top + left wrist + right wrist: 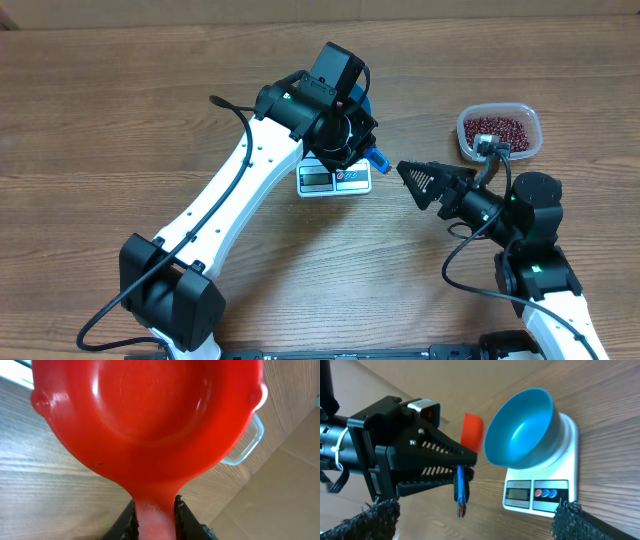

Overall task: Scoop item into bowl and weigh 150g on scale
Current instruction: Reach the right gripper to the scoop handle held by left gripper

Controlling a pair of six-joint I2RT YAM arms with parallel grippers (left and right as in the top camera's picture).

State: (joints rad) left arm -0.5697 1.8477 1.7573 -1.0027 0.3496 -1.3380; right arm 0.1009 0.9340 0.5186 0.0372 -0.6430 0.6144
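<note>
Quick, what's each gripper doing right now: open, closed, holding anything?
Left gripper: shut on the handle of the red scoop.
Right gripper: open, holding nothing.

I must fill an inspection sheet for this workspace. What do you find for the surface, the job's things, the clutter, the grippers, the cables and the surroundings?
Surface: wooden table; no spilled beans seen.
Job's things: beans lie in the clear tub at the far right; blue bowl sits on the white scale, no beans seen inside; display unreadable.
Clutter: nothing seen.
Grippers: left gripper shut on the handle of the red scoop, near the bowl; right gripper open, empty, beside the scale.
Cables: black cable arches off the left arm; second cable loops by the right arm.
Surroundings: tan board beyond the far edge.
</note>
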